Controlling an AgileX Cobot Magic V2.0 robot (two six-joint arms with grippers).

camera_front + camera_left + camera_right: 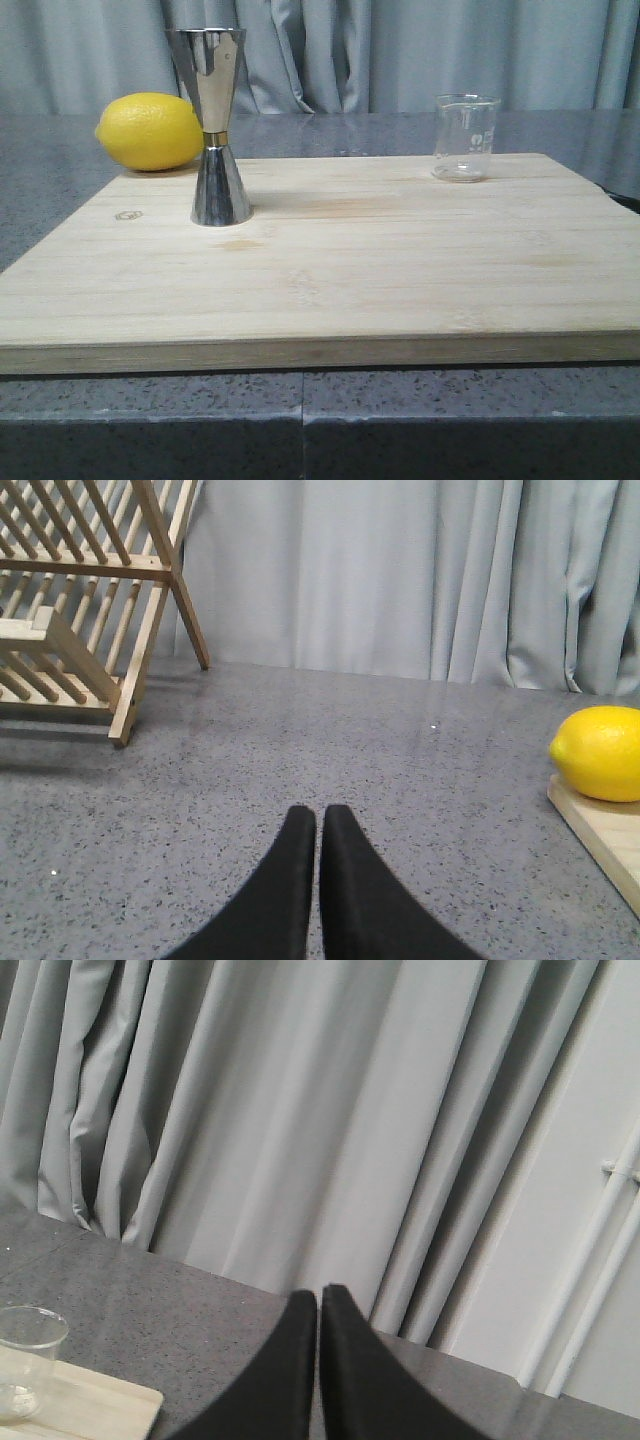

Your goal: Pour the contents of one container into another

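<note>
Nearest the front camera, the grey speckled countertop (150, 400) is seen, with a seam running across its front edge. On it a pale wooden cutting board (320, 280) is laid flat, its long side running left to right.

The steel jigger (213, 125) is stood upright on the left part of the board, its long axis vertical, the wider cone opening upward and a narrow gold band marking the waist. The clear glass beaker (465, 138) is placed upright near the far right corner of the board, mouth up, well apart from the jigger. White printed markings are visible on its wall, but they cannot be read. Whether anything is held inside cannot be told.

A yellow lemon (150, 131) is lying at the board's far left corner, just behind and to the left of the jigger.

Pale grey curtains (420, 50) are hung behind the counter. A wooden rack (80, 600) is seen standing on the counter in the left wrist view, and white pipes (600, 1260) run down the wall in the right wrist view.

The left gripper (318, 820) is held above bare counter with its black fingers pressed together, nothing between them. The right gripper (319, 1300) is likewise closed on nothing, away from the beaker.
</note>
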